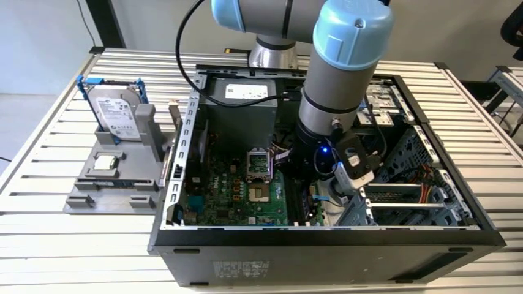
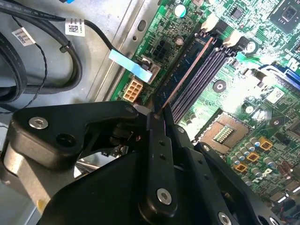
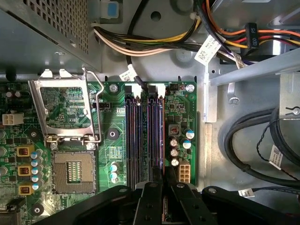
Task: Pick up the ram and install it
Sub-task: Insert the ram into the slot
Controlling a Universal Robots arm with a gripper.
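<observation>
My gripper [image 2: 157, 112] was clenched on the ram [image 2: 187, 70], held on edge. Its long axis ran along the black memory slots [image 3: 145, 136] of the motherboard [image 3: 112, 140], directly over one slot. Beside them lay the open processor socket [image 3: 72, 171]. White tags on the cables [image 2: 74, 27] carried print too small to read. Beyond, outside the computer case [image 1: 327, 236], a hard drive [image 1: 114, 110] stood in a grey holder [image 1: 110, 177].

slatted metal table [image 1: 49, 153], open computer case [image 1: 327, 236], grey fixture block [image 1: 114, 177] beside it
</observation>
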